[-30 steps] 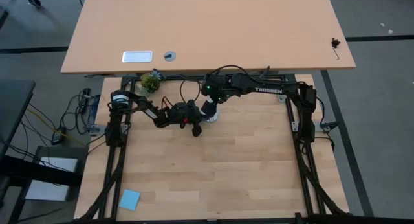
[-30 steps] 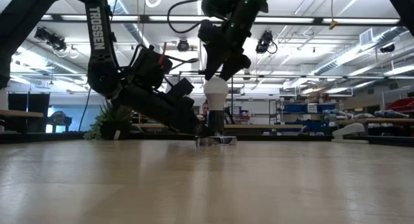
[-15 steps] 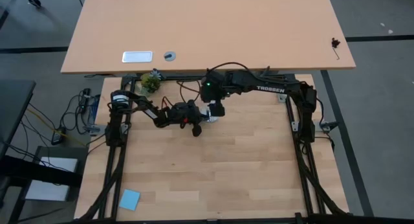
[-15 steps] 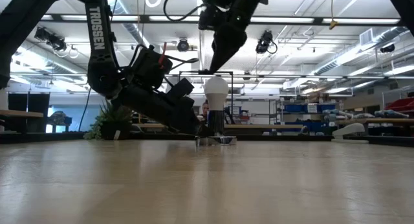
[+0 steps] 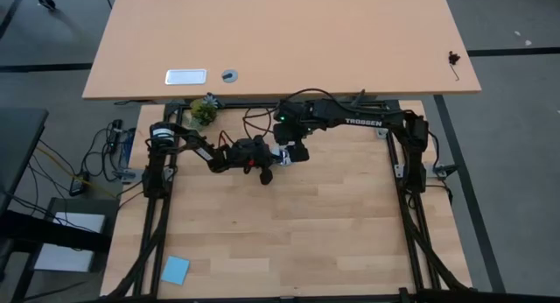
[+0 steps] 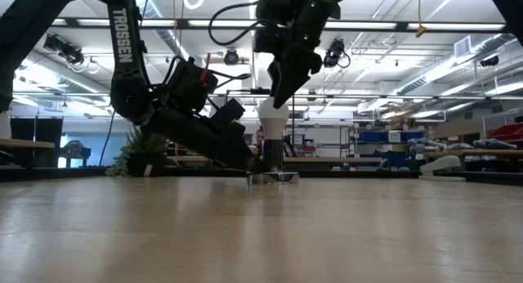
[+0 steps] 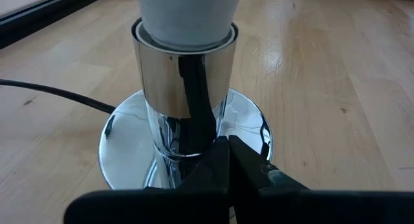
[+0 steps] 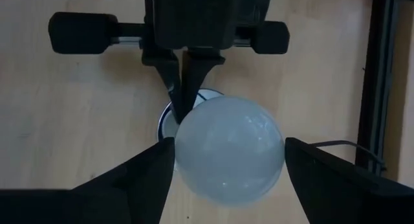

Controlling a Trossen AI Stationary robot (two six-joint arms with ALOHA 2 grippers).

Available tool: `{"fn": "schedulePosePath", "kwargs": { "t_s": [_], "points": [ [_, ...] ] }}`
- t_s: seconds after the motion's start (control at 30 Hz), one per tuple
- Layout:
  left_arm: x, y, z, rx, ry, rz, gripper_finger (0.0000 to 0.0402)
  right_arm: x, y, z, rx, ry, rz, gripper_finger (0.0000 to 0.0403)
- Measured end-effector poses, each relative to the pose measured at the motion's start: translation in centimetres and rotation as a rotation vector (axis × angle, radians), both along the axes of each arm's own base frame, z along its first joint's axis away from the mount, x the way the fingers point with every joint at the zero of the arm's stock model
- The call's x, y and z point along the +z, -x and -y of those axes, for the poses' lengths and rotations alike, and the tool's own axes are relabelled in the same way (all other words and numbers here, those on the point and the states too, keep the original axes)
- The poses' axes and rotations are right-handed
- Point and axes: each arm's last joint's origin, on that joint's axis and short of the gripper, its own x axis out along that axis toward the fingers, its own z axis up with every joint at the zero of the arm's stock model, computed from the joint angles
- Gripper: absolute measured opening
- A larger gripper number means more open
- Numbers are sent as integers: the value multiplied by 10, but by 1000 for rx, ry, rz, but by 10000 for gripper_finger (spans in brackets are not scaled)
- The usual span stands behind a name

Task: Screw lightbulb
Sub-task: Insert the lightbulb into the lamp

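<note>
The white lightbulb stands upright in a chrome socket on a round chrome base disc near the table's far edge. My right gripper hangs over the bulb and hides its dome; in the right wrist view its two fingers flank the bulb. My left gripper lies low on the table, coming from the left, shut, with its tips at the socket's foot. My right gripper pinches the bulb's round glass between its two fingers, one on each side at its widest part. The fingers come from above, pointing down. The bulb stands upright with its lower end in the socket. My left gripper presses its shut fingers down on the chrome base disc at the foot of the socket stem. It comes slanting down from the table's left. The disc lies flat on the table.
A black cord runs from the base disc across the table. A small green plant stands at the far left edge. A blue pad lies at the near left corner. A larger tabletop stands beyond.
My right gripper has let go of the bulb, risen clear above it and turned about its wrist, then come down over the bulb again. The bulb and socket have stayed upright in place.
</note>
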Motion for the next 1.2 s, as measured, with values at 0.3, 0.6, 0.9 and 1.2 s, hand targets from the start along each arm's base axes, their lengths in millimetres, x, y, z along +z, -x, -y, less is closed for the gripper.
{"fn": "schedulePosePath", "kwargs": {
  "t_s": [0.3,0.6,0.9,1.2],
  "points": [
    [0,0,-1,2,0,0,1,-1,-1,3,-171,-72,39,277],
    [0,1,-2,3,3,0,1,-1,1,2,-765,-297,111,277],
    [0,1,-2,5,2,0,1,11,-8,-12,-536,-181,119,293],
    [0,1,-2,5,2,0,1,26,-7,-9,-20,-3,68,296]
  ]
}}
